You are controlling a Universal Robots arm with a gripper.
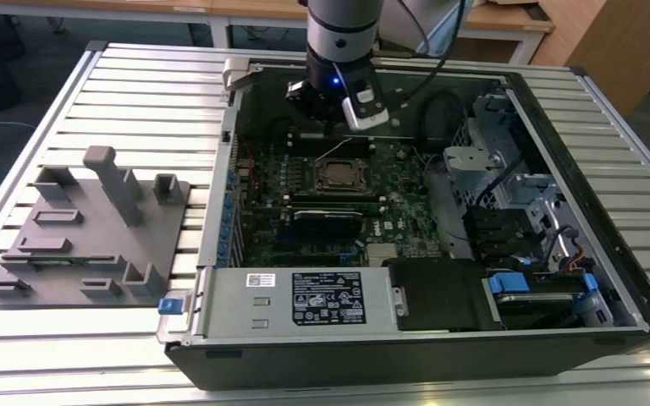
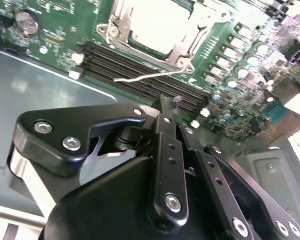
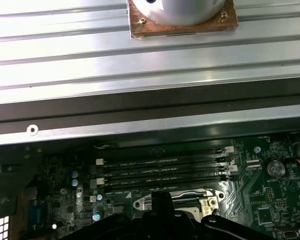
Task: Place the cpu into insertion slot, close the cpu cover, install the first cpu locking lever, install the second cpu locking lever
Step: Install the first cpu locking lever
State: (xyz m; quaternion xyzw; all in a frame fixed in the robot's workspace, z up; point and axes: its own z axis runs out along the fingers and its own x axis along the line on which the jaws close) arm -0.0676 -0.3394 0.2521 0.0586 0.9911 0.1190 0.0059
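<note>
While the hand (image 2: 166,104) hovers closed on nothing above the memory slots (image 2: 139,67), the cpu (image 2: 157,25) sits in the insertion slot (image 1: 321,176) under the cpu cover (image 2: 190,44), with one locking lever (image 2: 139,77) sticking free.

"Any way down to the insertion slot (image 1: 340,175)?"
"From straight above, since the case (image 1: 415,355) lies open. A thin wire lever (image 2: 144,76) sticks out over the memory slots (image 2: 119,60) just beside it."
"And the sides?"
"The drive cage (image 1: 477,165) and cables (image 1: 443,106) crowd the exterior view's right. The power supply (image 1: 302,296) walls the near edge."
</note>
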